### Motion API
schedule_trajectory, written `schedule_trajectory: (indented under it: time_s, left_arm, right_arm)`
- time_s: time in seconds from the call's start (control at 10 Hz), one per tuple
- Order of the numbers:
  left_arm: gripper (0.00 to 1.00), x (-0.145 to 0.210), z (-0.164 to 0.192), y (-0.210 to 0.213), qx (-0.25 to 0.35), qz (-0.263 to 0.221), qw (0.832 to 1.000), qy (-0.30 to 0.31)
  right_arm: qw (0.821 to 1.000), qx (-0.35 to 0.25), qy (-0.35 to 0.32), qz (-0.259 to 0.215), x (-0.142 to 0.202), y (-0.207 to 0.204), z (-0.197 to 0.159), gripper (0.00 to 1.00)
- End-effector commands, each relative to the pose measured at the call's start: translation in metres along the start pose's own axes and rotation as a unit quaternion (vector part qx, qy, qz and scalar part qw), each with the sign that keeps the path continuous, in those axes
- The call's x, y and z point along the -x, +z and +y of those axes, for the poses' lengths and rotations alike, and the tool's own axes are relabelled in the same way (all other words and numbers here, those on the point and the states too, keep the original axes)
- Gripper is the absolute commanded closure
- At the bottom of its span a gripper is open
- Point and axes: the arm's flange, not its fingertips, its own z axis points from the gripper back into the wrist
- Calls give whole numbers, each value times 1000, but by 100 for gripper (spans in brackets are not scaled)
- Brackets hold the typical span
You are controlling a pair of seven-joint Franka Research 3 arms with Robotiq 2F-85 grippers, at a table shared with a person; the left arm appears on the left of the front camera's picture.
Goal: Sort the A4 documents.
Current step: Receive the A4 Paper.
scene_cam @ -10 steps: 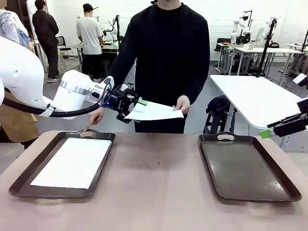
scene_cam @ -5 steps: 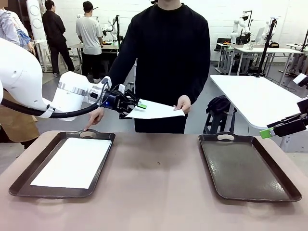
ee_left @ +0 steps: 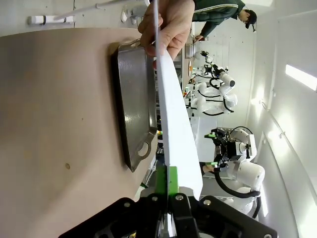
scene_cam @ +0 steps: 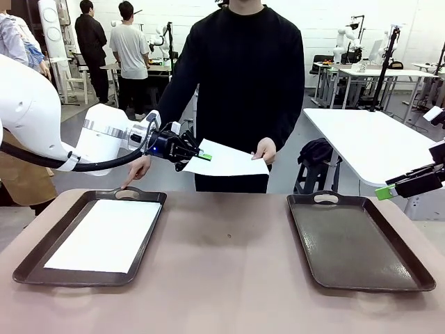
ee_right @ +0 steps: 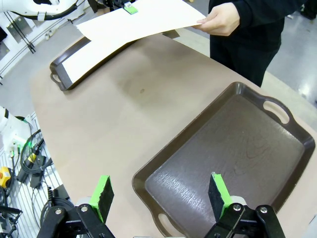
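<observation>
With the left gripper (scene_cam: 200,154) clamped on the sheet (scene_cam: 226,161) the person's hand (scene_cam: 263,149) holds opposite, await release, then lower it into the tray (scene_cam: 32,268) below.

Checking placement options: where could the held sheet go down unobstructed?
The right tray is bare. So is the table between both trays. The left tray already holds a sheet, and a hand touches its far handle.

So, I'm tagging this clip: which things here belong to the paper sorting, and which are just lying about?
Job:
- thin white paper sheet, pinched by left gripper, person's hand on the far edge
- white sheet in left dark brown tray
- right dark brown tray

Lying about:
- black bag
</observation>
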Motion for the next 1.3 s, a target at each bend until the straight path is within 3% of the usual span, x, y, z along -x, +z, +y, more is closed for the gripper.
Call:
schedule_trajectory:
  time_s: [0.0,0.3,0.4,1.2]
  left_arm:
    - [100,10,-4,-1,6,-8,1000,8]
    - [100,12,-9,-1,-15,-1,999,-35]
    - [100,3,-4,-1,1,0,1000,-1]
    - [100,3,-4,-1,1,0,1000,-1]
  right_arm:
    - [1000,-9,5,-10,-1,-2,-3,0]
    - [1000,-9,5,-10,-1,-2,-3,0]
    - [1000,-9,5,-10,-1,-2,-3,0]
    - [1000,-9,5,-10,-1,-2,-3,0]
